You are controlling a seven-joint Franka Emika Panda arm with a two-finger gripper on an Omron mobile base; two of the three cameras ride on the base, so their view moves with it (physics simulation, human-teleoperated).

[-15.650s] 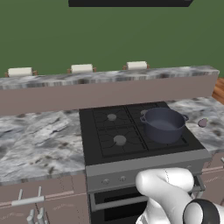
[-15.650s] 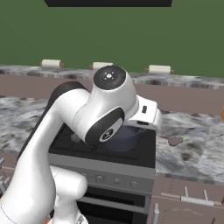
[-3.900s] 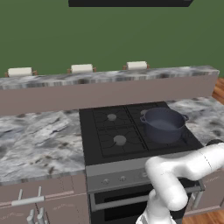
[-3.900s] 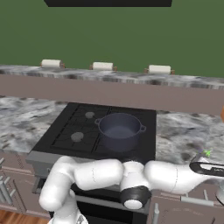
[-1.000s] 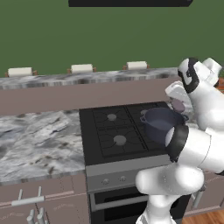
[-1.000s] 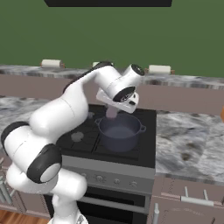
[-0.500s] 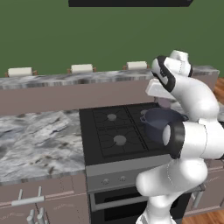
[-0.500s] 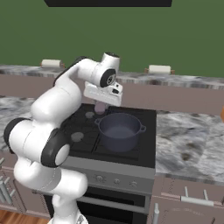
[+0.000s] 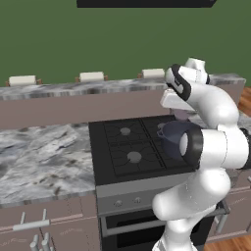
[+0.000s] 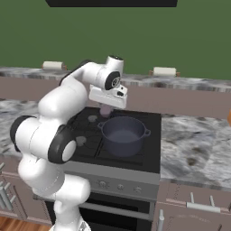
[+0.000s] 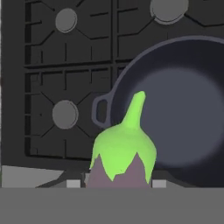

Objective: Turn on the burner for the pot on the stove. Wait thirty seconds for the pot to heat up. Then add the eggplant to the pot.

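The dark blue-grey pot (image 10: 122,135) stands on the right front burner of the black stove (image 10: 144,157), and nothing shows inside it. My gripper (image 10: 106,108) hangs high above the pot's front left rim, shut on the eggplant (image 10: 106,110). In the hand view the eggplant (image 11: 124,153) shows its green cap and stalk, with the pot (image 11: 183,109) below it to the right and the stove (image 11: 65,65) grates to the left. From the left base view my arm hides part of the pot (image 9: 169,137); the eggplant (image 9: 181,115) shows under the hand.
Small knobs (image 10: 107,184) run along the grey front panel above the oven door. Marble counters (image 10: 194,144) flank the stove on both sides. Pale rolls (image 10: 164,71) sit on the raised back ledge. The two left burners (image 9: 126,144) carry nothing.
My arm has swung left above the stove with the eggplant in the gripper, from over the pot to above its front left rim. The pot has not moved.
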